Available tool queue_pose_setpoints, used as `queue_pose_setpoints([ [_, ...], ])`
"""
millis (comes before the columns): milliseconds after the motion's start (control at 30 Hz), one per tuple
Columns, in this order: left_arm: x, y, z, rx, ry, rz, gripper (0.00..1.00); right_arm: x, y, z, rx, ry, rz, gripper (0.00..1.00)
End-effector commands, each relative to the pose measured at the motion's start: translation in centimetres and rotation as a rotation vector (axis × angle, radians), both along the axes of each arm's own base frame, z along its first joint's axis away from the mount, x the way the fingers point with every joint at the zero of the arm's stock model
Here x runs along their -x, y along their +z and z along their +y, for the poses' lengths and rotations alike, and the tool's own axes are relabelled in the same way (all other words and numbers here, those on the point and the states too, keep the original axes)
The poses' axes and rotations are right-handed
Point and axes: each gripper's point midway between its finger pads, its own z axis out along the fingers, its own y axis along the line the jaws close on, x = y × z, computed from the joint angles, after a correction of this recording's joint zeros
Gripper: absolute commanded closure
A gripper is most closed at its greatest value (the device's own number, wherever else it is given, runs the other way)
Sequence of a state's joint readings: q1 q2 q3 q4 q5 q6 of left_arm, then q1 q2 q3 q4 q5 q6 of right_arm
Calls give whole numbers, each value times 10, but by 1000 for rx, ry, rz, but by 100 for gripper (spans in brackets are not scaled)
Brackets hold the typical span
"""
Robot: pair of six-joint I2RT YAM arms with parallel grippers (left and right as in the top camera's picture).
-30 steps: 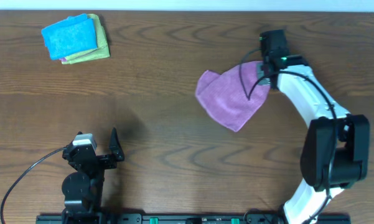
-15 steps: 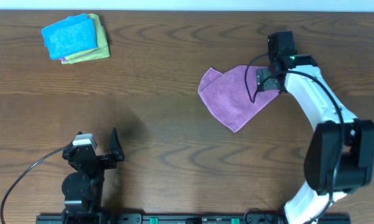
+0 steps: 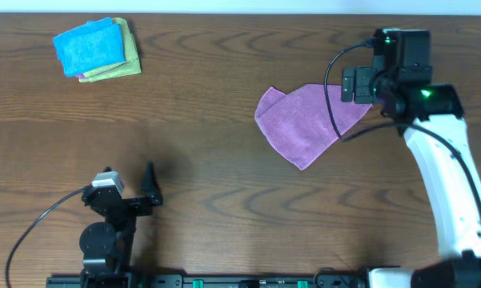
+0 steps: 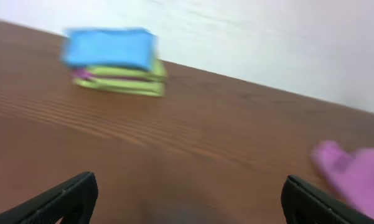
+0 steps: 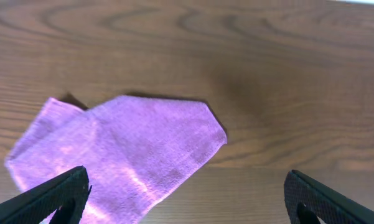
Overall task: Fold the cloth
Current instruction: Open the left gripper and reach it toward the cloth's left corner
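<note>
The purple cloth (image 3: 308, 120) lies flat on the wooden table, right of centre, with a folded flap at its left end and a point toward the front. My right gripper (image 3: 362, 90) hovers above the cloth's right edge, open and holding nothing. In the right wrist view the cloth (image 5: 130, 149) spreads below and left of the wide-open right gripper (image 5: 185, 183), apart from both fingers. My left gripper (image 3: 128, 180) rests open near the front left, far from the cloth. In the left wrist view the left gripper (image 4: 190, 190) has only bare table between its fingers, and the cloth (image 4: 358, 171) shows at the right edge.
A stack of folded cloths (image 3: 96, 48), blue on top of green and purple, sits at the back left corner, also seen as the stack (image 4: 115, 59) in the left wrist view. The table's far edge runs just behind it.
My right gripper opened and let go of the cloth, then drew away to the right. The cloth's right part now lies spread flat. The left arm barely shifted.
</note>
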State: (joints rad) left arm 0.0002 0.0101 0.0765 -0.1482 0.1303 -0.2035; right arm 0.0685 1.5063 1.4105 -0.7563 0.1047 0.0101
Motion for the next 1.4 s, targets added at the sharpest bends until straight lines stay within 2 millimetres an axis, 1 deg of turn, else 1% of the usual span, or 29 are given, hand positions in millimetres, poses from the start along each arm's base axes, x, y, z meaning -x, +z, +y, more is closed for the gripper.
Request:
queue_pose_setpoints([
  [0,10,-7,-45,200,-242,55,5,5,20,6,-28,40,-38,1],
  [33,13,-7,-53,216,-288,64,4,6,20,7,-32,44,-33,1],
  [100,19,-1,-68,227,-381,52,5,12,16,8,-37,49,-8,1],
  [167,17,5,-66,220,-374,24,5,18,11,14,-62,71,24,1],
  [233,15,17,-64,207,-367,-34,5,25,6,21,-94,97,61,1],
  [333,14,31,-63,195,-366,-95,4,38,-3,29,-134,125,125,1],
  [467,15,30,-66,199,-388,-87,5,56,-10,42,-202,170,201,1],
  [533,17,28,-69,202,-401,-74,5,64,-14,44,-213,174,236,1],
  [600,17,32,-69,200,-404,-92,5,72,-15,44,-215,172,262,1],
  [700,18,39,-71,254,-416,-104,5,76,-11,45,-221,177,259,1],
  [733,17,44,-70,249,-412,-129,5,77,-9,44,-218,181,252,1],
  [800,18,64,-70,235,-425,-214,5,77,-4,44,-208,195,233,1],
  [867,19,80,-70,237,-431,-276,5,76,-1,44,-199,210,214,1],
  [900,17,85,-69,253,-429,-290,5,73,1,44,-196,213,202,1],
  [933,13,88,-70,270,-431,-293,5,69,3,45,-191,221,182,1],
  [967,9,87,-70,289,-427,-280,5,67,5,45,-190,222,169,1],
  [1033,-5,81,-76,313,-437,-206,4,57,11,45,-181,235,120,1],
  [1100,-19,79,-81,301,-448,-138,4,51,15,45,-176,235,89,1],
  [1200,-53,84,-99,230,-501,-43,5,39,24,38,-165,224,32,1],
  [1233,-67,85,-107,209,-524,-9,5,36,26,33,-165,212,18,1],
  [1333,-109,79,-133,154,-582,100,5,30,29,11,-162,155,-8,1],
  [1367,-118,77,-139,142,-593,122,4,30,29,4,-159,143,-11,1],
])
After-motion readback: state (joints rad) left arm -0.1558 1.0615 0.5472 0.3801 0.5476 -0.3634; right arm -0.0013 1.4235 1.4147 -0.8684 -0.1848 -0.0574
